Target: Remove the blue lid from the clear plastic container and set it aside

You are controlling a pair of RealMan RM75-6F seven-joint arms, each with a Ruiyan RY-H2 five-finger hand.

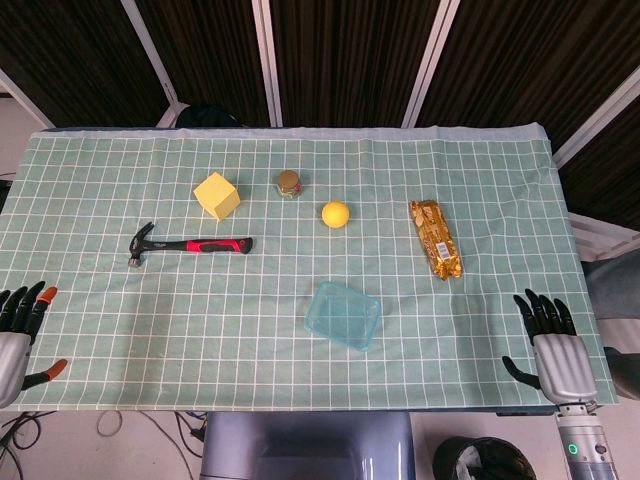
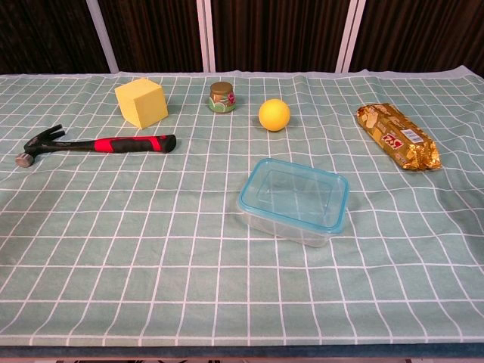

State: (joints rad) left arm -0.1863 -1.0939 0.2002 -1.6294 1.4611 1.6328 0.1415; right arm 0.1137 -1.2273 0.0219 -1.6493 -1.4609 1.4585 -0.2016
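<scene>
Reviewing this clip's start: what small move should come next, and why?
Probably bring the right hand in toward the clear container. The blue lid is still seated, both hands hover open at the near table edge, and the right one lies closer than the left hand.

left hand and right hand both empty, fingers spread, low at opposite sides, well apart
</scene>
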